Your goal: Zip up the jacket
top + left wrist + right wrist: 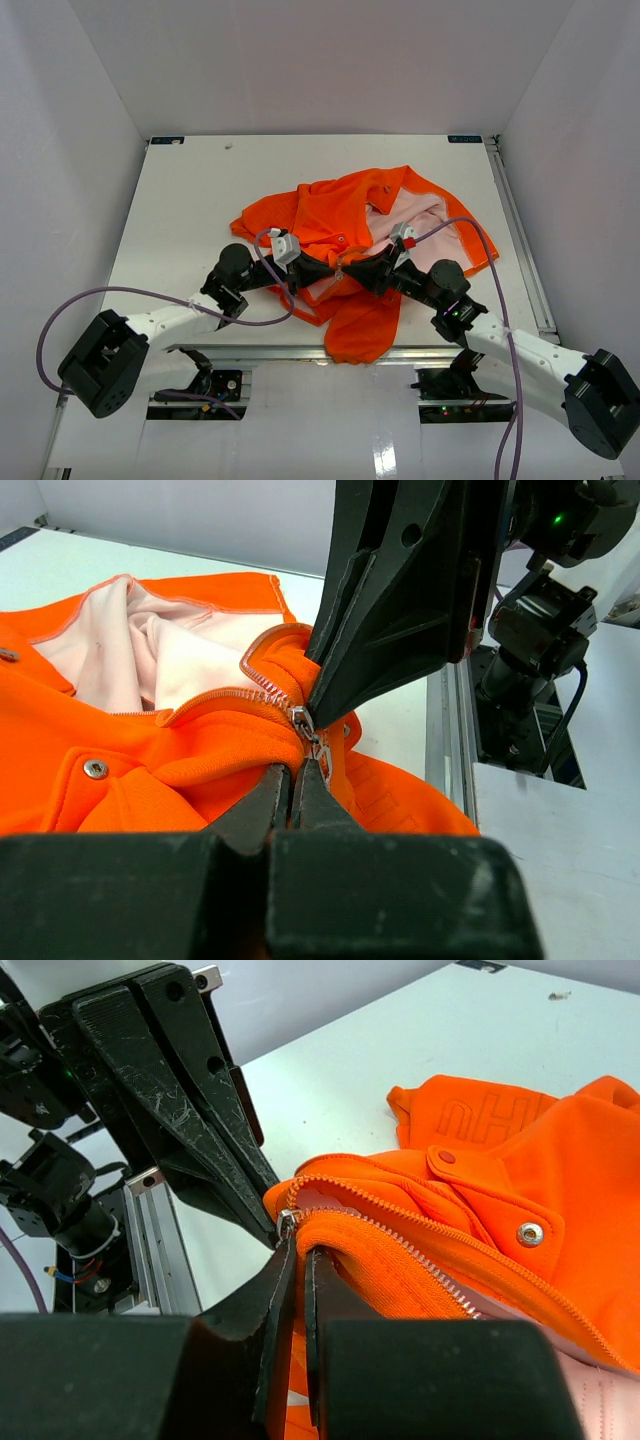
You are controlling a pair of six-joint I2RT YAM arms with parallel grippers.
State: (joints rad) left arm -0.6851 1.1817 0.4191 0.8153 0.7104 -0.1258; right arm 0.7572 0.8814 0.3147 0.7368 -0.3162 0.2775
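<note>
The orange jacket [330,215] lies crumpled mid-table, with its pink lining [420,225] showing at the right. My left gripper [330,272] and right gripper [352,270] meet tip to tip at the lower end of the zipper. In the left wrist view my left gripper [293,772] is shut on the fabric beside the metal zipper slider [303,723], with the right gripper's fingers [400,600] just beyond. In the right wrist view my right gripper [298,1255] is shut on the jacket's fabric [500,1160] right beside the slider [287,1223]. The zipper teeth above the slider are apart.
The white table [180,200] is walled on three sides. A fold of the jacket hangs over the near edge [360,335] above the metal rail [260,352]. Purple cables [130,293] loop beside each arm.
</note>
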